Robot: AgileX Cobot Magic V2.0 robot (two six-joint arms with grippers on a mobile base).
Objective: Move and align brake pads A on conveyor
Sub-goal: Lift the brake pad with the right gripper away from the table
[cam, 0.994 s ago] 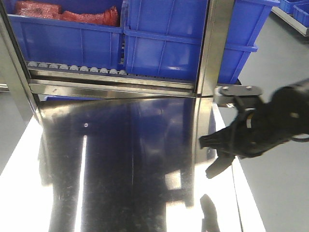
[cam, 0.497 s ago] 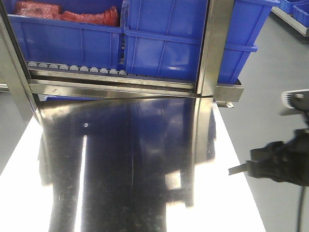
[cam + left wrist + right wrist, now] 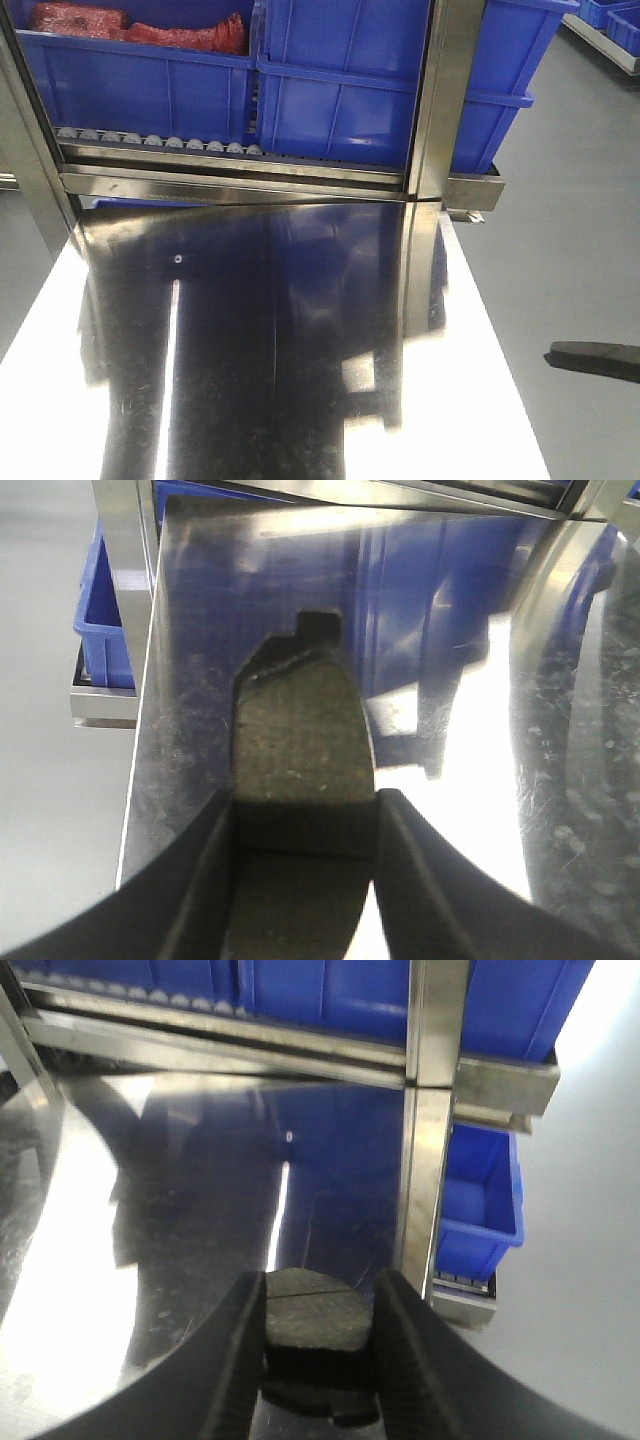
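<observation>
In the left wrist view my left gripper (image 3: 305,825) is shut on a brake pad A (image 3: 300,730), a dark grey oblong with a notched backing plate, held above the shiny steel conveyor (image 3: 200,630). Over the same conveyor (image 3: 150,1210), my right gripper (image 3: 320,1290) is shut on another brake pad A (image 3: 315,1315), its cross groove showing near the far end. In the front view only a dark flat tip (image 3: 595,360) pokes in at the right edge; I cannot tell whether it is a finger or a pad. The conveyor is in view.
A steel roller rack (image 3: 160,140) with blue crates (image 3: 340,90) stands behind the conveyor (image 3: 250,330). One crate holds red bagged parts (image 3: 140,30). A steel upright (image 3: 440,100) rises at the conveyor's back right. A small blue crate (image 3: 480,1200) sits low beside the conveyor.
The right arm has swung right and up, leaving the front view almost fully; only a dark tip remains at the right edge. The conveyor and crates are unchanged.
</observation>
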